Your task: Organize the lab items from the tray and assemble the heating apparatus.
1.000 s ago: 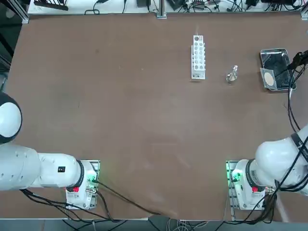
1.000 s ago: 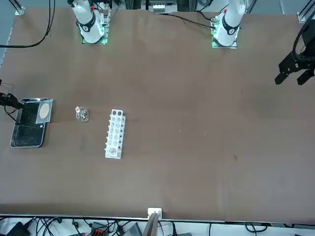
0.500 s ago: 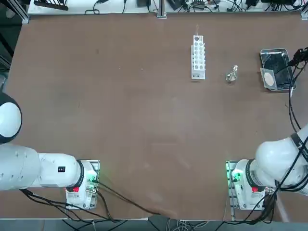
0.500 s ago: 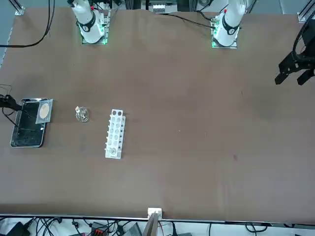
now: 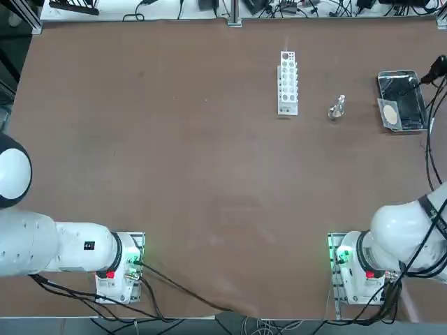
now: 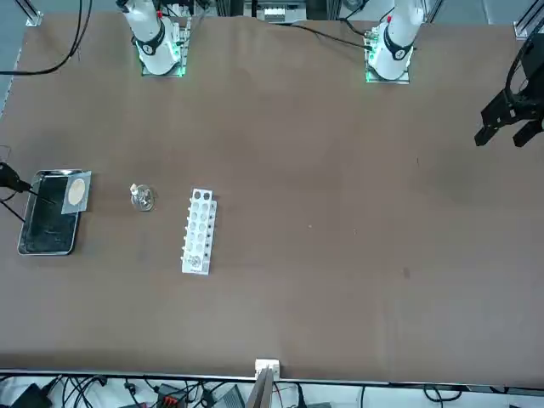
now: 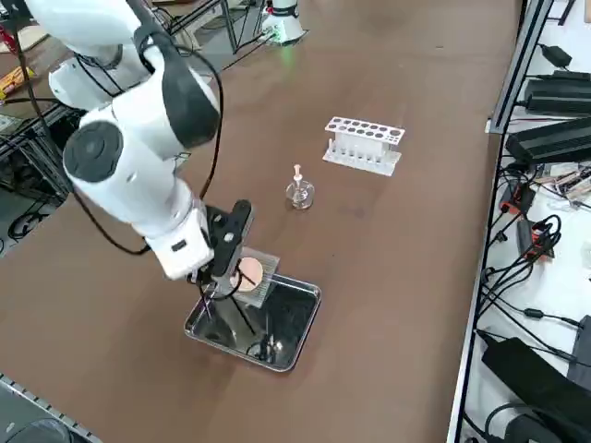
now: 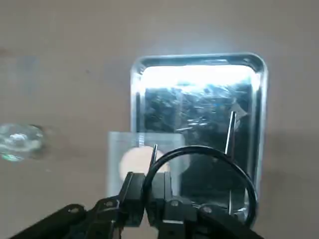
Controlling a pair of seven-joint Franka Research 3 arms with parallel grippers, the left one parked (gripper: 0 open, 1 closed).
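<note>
Right gripper, lower centre of the wrist view: fingers are clenching the ring of the thin black wire tripod, which is hanging over the tray with its thin legs pointing toward it; whether the leg tips are touching the tray floor is hard to make out. In the side view the gripper is sitting at lower left of centre, above the far rim of the tray, the tripod showing only as thin dark lines against the metal. In the top view the gripper is lying at the right edge and is largely cut off; in the front view it is cut off at the left edge. Tray: shiny, rectangular, its floor glaring in the wrist view. Grey mesh square with tan round centre: resting on one end of the tray, overhanging the rim, partly hidden behind the gripper. Small clear burner: standing on the brown table, apart from the tray, between it and the white rack; in the wrist view the burner is appearing only as a blurred glint.
</note>
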